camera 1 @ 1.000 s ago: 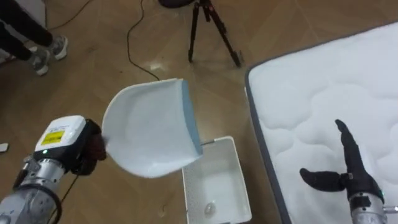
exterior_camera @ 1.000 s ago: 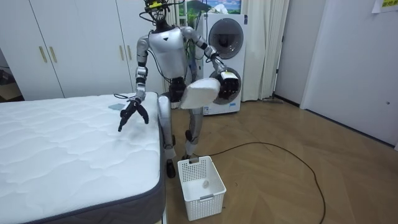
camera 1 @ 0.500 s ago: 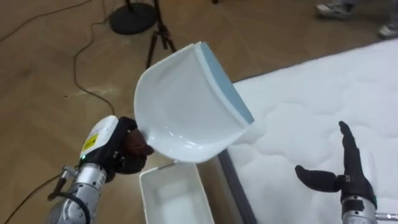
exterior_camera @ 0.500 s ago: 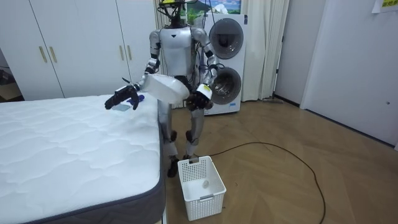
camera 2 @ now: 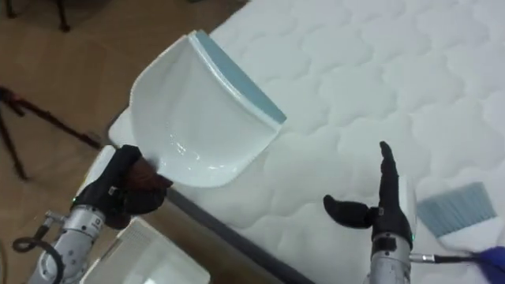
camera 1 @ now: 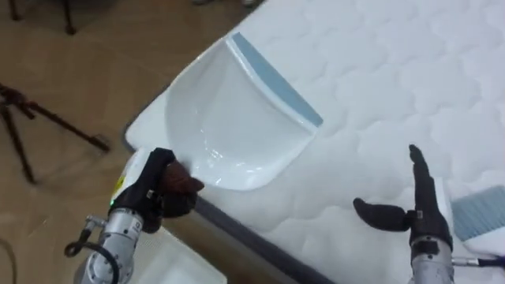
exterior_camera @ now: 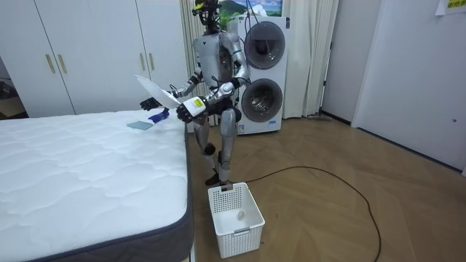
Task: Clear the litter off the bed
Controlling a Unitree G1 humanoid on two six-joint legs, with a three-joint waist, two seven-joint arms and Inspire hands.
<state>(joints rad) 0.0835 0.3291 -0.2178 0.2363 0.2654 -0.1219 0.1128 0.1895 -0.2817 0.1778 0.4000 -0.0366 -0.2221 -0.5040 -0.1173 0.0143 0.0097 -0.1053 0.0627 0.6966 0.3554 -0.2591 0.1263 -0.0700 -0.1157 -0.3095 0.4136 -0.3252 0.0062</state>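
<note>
Standing at the corner of the bed (exterior_camera: pixel 80 171), washer stack (exterior_camera: pixel 263 65) behind it, white cupboards (exterior_camera: pixel 87 54) along the wall.

Bed: white quilted top with a grey edge band, and the near corner is in the eye views.

Dustpan (camera 1: pixel 229 126): white with a blue-grey lip, held in the air over that corner and tilted, mouth facing the mattress side. The room view shows it clear above the bed surface.

Left hand (camera 1: pixel 162 189): dark fingers wrapped tight round the dustpan's handle, sitting just off the bed edge over the floor.

Basket (exterior_camera: pixel 234 211): white slatted plastic, on the wood floor beside the bed and near the robot's feet. There is one small pale object (exterior_camera: pixel 238 215) on its bottom; can't tell what it is. One corner of the basket pokes in at the lower edge of the eye views, under the left arm.

Right hand (camera 1: pixel 414 213): over the mattress, fingers straight and pointing away from the robot, thumb splayed out sideways. It holds nothing. It doesn't touch the bed.

Brush (camera 2: pixel 454 209): lies on the mattress just beside the right hand, on its outer side. It has grey-blue bristles and a blue handle end at the lower right corner. No contact with the hand.

Tripod (camera 1: pixel 31 130): dark legs on the floor, well apart from the bed.
</note>
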